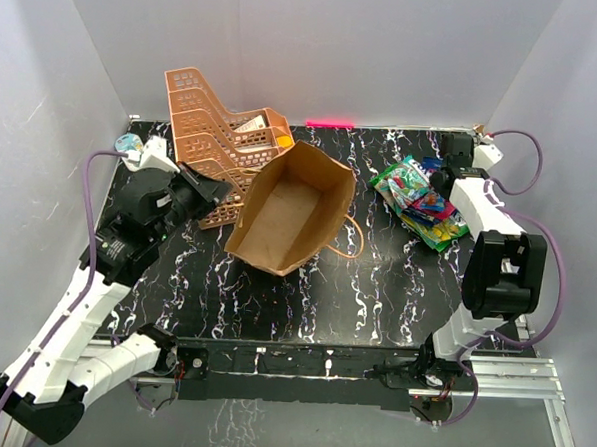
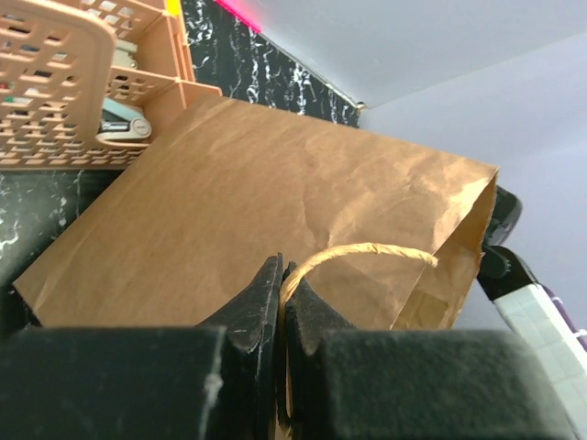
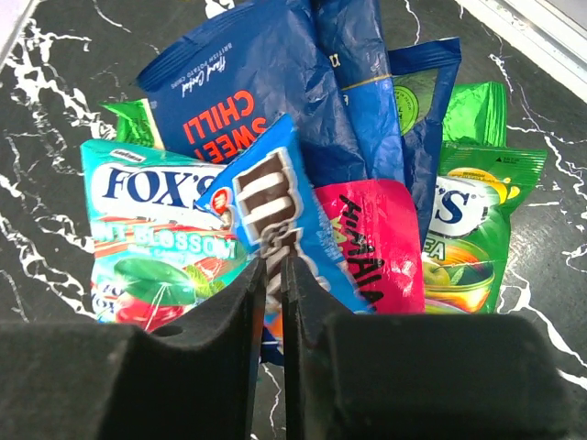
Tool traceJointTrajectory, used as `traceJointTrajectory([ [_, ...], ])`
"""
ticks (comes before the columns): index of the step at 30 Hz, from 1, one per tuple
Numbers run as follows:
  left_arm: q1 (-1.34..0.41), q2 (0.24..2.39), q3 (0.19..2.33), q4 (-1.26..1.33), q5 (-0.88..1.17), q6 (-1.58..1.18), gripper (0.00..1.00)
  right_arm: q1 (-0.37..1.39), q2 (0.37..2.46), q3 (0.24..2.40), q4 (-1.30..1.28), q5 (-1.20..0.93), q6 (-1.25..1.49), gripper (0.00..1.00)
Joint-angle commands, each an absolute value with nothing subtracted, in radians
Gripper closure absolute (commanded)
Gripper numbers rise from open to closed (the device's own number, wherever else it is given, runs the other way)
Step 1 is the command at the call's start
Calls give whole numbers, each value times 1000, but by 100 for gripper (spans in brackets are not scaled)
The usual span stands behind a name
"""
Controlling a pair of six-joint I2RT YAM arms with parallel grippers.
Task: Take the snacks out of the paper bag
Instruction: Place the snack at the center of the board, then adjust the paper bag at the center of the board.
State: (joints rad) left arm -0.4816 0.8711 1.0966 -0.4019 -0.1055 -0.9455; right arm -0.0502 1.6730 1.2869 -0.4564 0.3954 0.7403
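Note:
The brown paper bag (image 1: 289,208) lies tilted at the table's middle, mouth towards the camera, and its inside shows no packets. My left gripper (image 1: 220,191) is at the bag's left side, shut on its twine handle (image 2: 367,250); the bag's wall (image 2: 257,192) fills that wrist view behind the gripper (image 2: 282,270). The snacks (image 1: 420,200) lie in a heap on the table at the right. My right gripper (image 1: 436,174) hovers just over them, its jaws together (image 3: 275,266) with nothing between. Below it are an M&M's packet (image 3: 275,202), a blue chip bag (image 3: 248,82), a teal Fox's packet (image 3: 156,238) and green packets (image 3: 468,229).
An orange mesh tray rack (image 1: 213,129) stands tipped at the back left, touching the bag; it also shows in the left wrist view (image 2: 73,82). The bag's other handle (image 1: 349,248) hangs loose on its right side. White walls enclose the table.

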Motion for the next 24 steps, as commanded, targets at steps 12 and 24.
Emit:
traceJointTrajectory([
  [12, -483, 988, 1205, -95, 171, -974, 100, -53, 1501, 1263, -343, 369, 556, 32],
  [24, -483, 1178, 1285, 172, 331, -1183, 100, -51, 1217, 1158, -319, -247, 327, 14],
])
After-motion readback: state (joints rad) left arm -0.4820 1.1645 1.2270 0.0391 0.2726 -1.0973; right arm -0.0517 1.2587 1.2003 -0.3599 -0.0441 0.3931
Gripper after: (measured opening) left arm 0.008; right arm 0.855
